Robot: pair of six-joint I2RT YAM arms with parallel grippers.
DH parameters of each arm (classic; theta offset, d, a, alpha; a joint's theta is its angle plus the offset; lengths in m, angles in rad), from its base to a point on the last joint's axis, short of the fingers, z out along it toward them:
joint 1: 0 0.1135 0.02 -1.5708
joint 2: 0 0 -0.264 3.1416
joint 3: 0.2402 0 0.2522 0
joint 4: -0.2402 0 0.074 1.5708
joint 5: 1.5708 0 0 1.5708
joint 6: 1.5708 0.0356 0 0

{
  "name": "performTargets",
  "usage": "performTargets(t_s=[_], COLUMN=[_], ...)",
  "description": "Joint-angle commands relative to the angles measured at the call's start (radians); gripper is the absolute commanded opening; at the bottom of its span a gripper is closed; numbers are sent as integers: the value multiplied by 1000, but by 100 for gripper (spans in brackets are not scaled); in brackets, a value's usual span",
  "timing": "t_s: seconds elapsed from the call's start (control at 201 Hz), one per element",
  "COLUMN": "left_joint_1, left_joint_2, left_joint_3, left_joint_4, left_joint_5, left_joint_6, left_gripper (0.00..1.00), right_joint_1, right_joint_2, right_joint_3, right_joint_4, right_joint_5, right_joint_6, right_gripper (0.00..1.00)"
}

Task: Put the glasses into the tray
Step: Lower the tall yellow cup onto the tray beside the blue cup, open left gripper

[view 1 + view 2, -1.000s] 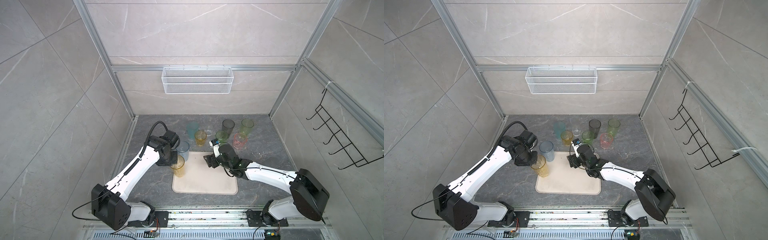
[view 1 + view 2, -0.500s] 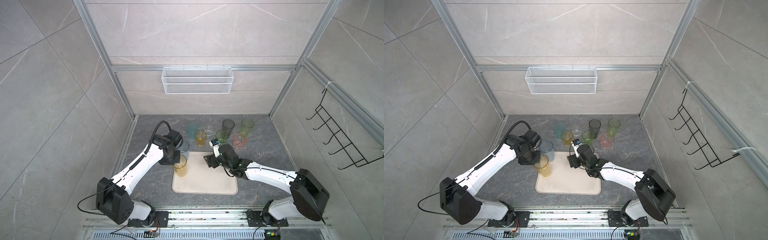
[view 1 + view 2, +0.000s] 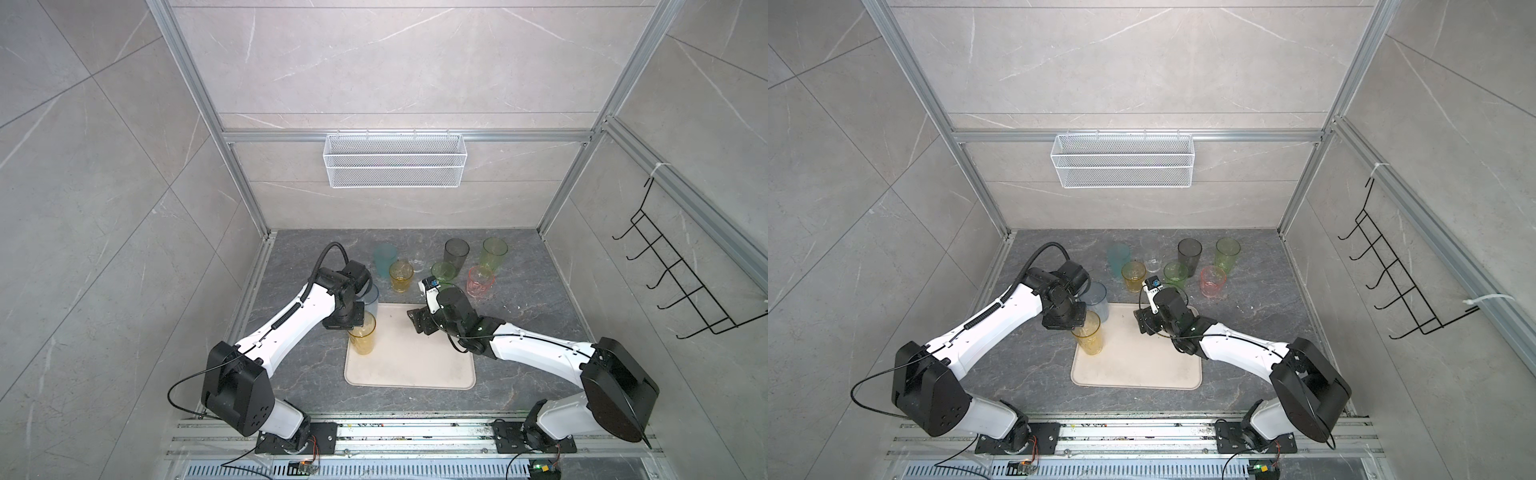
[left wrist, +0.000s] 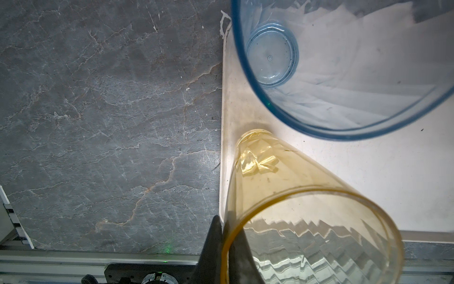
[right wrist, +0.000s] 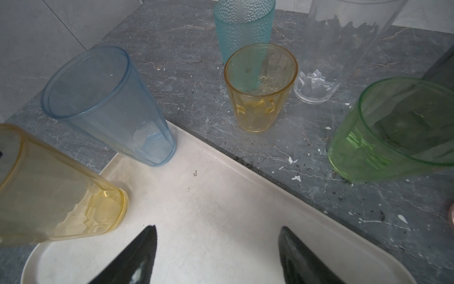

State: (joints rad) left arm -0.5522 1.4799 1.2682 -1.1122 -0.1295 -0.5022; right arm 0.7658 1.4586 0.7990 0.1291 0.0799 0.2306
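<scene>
My left gripper is shut on the rim of a tall amber tumbler, one finger inside and one outside. The tumbler's base is just inside the left rim of the cream tray. A tall blue tumbler stands in the tray's far left corner. My right gripper hangs open and empty over the far part of the tray. Behind the tray on the table stand a teal, a short amber, a clear, a short green, a grey, a tall green and a pink glass.
A white wire-mesh basket hangs on the back wall and a black hook rack on the right wall. Metal frame posts and tiled walls close in the dark stone table. White crumbs lie on the stone near the tray's far edge.
My left arm has swung in and carried the tall amber tumbler a little to the right, over the tray's left edge. The right arm has not moved.
</scene>
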Motion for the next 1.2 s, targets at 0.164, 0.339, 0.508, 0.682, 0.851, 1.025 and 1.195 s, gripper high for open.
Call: performTargets(t_s=[0.164,0.339,0.508,0.682,0.851,1.025,1.195], left_joint_1=[-6,-6,-6,-6,-6,-6,-6], left_joint_2=[18,25,38,44,47,44,42], left_joint_3=[46,46,48,49,54,47,48], left_joint_4=[10,21,28,27,29,36,35], left_joint_5=[-10,-7,-9,-21,-21,-19,-19], left_joint_6=[-33,-36,-41,-45,-51,-56,-56], left_gripper=[0,0,0,0,0,0,0], right_joint_1=[7,7,7,7,8,9,7], right_joint_2=[13,16,16,15,19,23,25], right_joint_3=[38,38,40,42,46,51,52], right_joint_4=[-25,-27,-32,-36,-41,-45,-48], right_joint_5=[18,20,22,24,24,29,29], right_joint_6=[-14,-14,-14,-14,-14,-13,-13], right_gripper=[79,79,79,79,79,79,79])
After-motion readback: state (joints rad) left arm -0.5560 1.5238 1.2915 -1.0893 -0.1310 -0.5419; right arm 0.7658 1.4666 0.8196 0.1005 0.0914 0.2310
